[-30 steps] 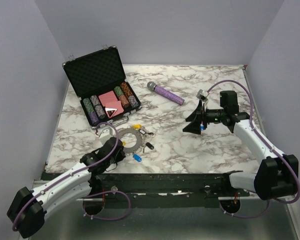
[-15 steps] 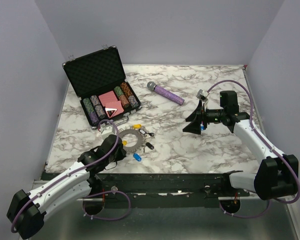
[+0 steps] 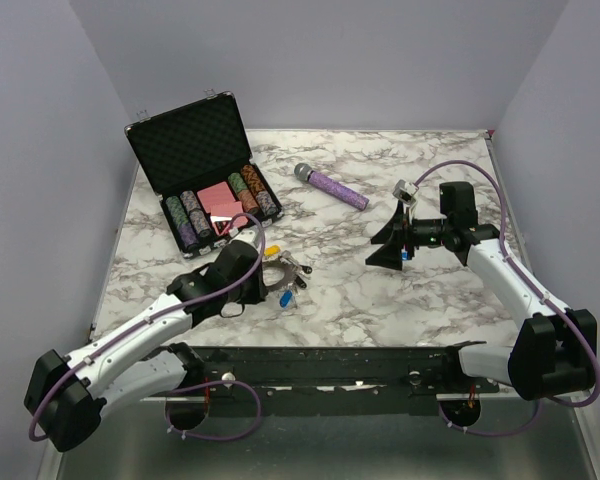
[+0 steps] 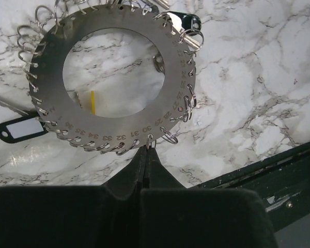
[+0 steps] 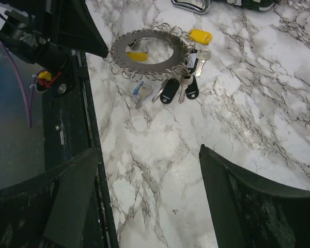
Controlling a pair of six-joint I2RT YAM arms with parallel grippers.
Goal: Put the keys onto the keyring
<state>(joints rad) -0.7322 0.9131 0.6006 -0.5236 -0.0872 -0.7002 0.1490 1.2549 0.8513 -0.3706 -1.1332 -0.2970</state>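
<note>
The keyring (image 4: 176, 77) is a flat silvery disc with numbered holes and small split rings round its edge. It is lifted off the marble near the front edge. My left gripper (image 4: 147, 150) is shut on its near rim, pinching at a small split ring. In the top view the left gripper (image 3: 248, 268) covers the left part of the keyring (image 3: 272, 278). Keys cluster at the disc: a white-tagged one (image 4: 20, 129), a black one (image 4: 188, 21), a yellow one (image 5: 200, 36), two black ones (image 5: 169, 91) and a blue one (image 5: 139, 90). My right gripper (image 5: 149, 150) hangs open and empty above the table's right half (image 3: 395, 245).
An open black case (image 3: 205, 190) with poker chips and cards stands at the back left. A purple microphone (image 3: 332, 187) lies at the back centre. The dark front rail (image 3: 330, 360) runs in front of the keyring's near side.
My left arm has reached forward and to the right over the keyring. The disc and its keys have shifted slightly away from the front edge. The right arm has not moved.
</note>
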